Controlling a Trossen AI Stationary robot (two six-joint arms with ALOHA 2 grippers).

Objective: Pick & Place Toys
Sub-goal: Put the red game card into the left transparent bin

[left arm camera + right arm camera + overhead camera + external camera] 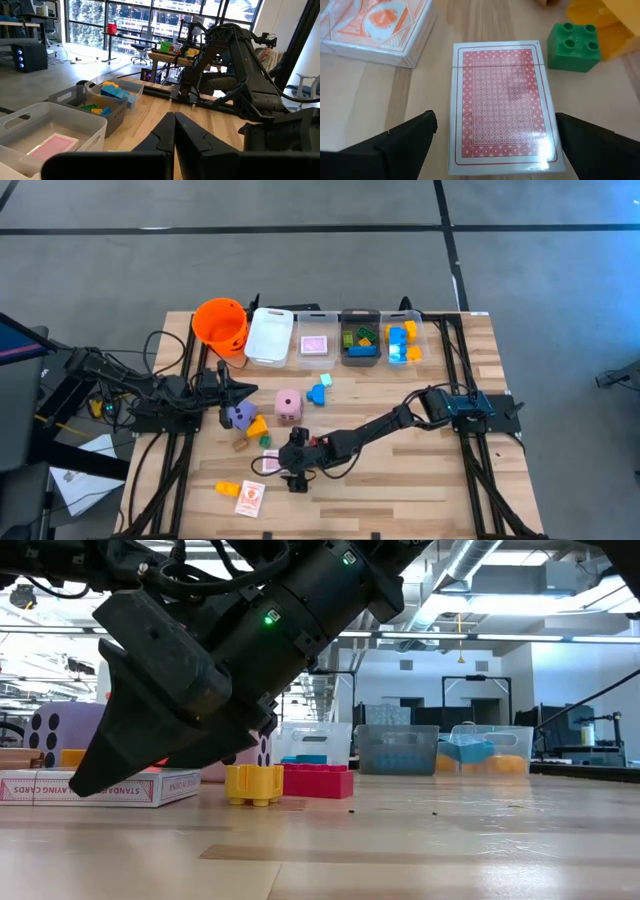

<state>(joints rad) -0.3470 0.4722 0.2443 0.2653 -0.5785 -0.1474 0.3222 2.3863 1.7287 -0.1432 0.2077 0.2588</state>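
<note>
Counting from above: one orange bucket (220, 323), four bins (269, 334) in a row along the far edge of the table (420, 490), two dice, pink (288, 404) and purple (239, 416), two blue bricks (319, 389) beside the pink one. Near the front edge, one orange brick (227, 489) and one orange card box (249, 498).

Hovering low over the front-middle of the table, right gripper (492, 142) spread wide, fingers either side of a red-backed card pack (501, 105), not touching it. Lying flat, pack's long axis running straight away from the wrist, between the fingers. Just beyond it, one green brick (573, 46) with four studs up, touching a yellow brick (600, 20); orange card box off to one side, at a slant to the pack.

Partly hidden under the arm from above, the pack seen whole only at the right wrist. Shown fully only from table height: yellow round-lobed brick (253, 783) touching a red brick (317, 781).

Left gripper (174, 131) shut tight, empty, poised left of centre near the purple die.
</note>
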